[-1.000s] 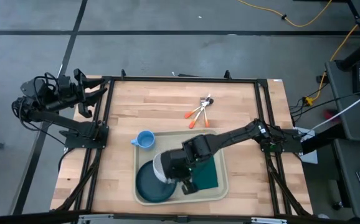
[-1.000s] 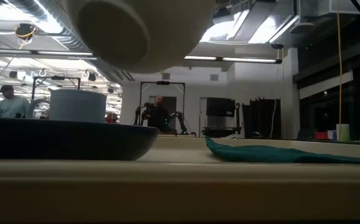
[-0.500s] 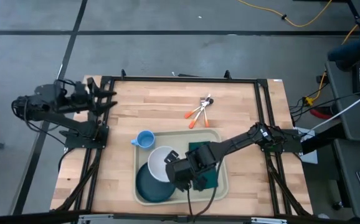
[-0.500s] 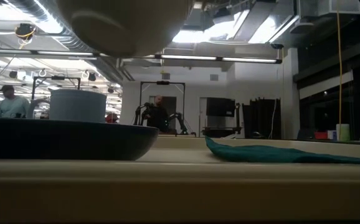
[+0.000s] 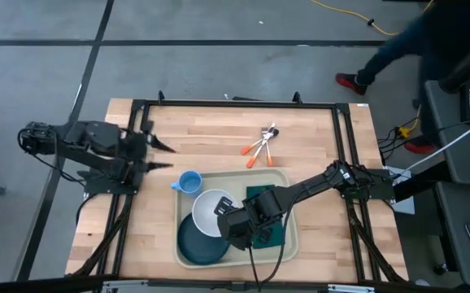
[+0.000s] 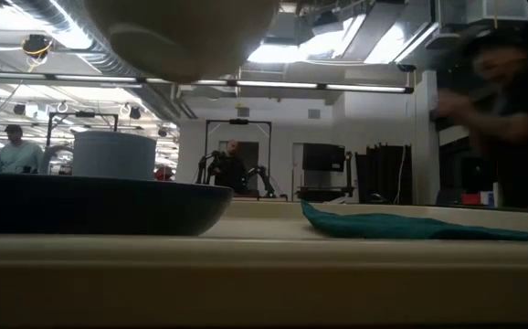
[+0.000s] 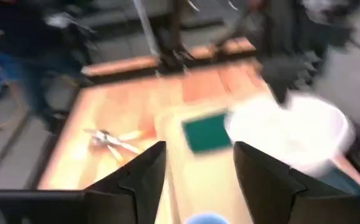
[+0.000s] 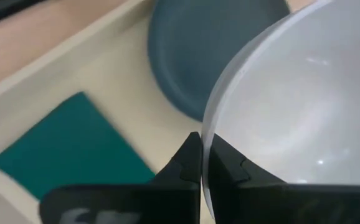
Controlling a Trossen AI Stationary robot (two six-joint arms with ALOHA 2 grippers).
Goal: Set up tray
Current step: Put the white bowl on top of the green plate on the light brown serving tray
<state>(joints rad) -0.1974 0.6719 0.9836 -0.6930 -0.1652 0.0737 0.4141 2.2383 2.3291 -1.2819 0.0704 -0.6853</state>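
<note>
I see the tray (image 5: 288,244) at the near middle of the wooden table (image 5: 219,138), about 6 o'clock from the table centre. My right gripper (image 5: 223,213) is over the tray's middle, fingers pinched tight on the rim of a white bowl (image 5: 206,210); the right wrist view shows both fingers (image 8: 189,163) clamped on that rim. The bowl hangs in the air, above the 12 o'clock edge of the dark teal plate (image 5: 198,244), which lies in the tray's left half. In the low view the bowl's underside (image 6: 177,37) floats clear above the plate (image 6: 90,203). A green napkin (image 5: 271,221) lies flat in the tray at 3 o'clock from the plate, partly under my right arm.

A blue cup (image 5: 188,182) stands inside the tray's far-left corner, at 11 o'clock from the plate. 2 orange-handled utensils (image 5: 259,146) lie on the table at 12 o'clock from the tray, well apart from it.

My left gripper (image 5: 160,155) sits at the table's left edge, 9 o'clock, jaws spread and holding nothing. A person (image 5: 418,41) walks past beyond the far-right corner.
</note>
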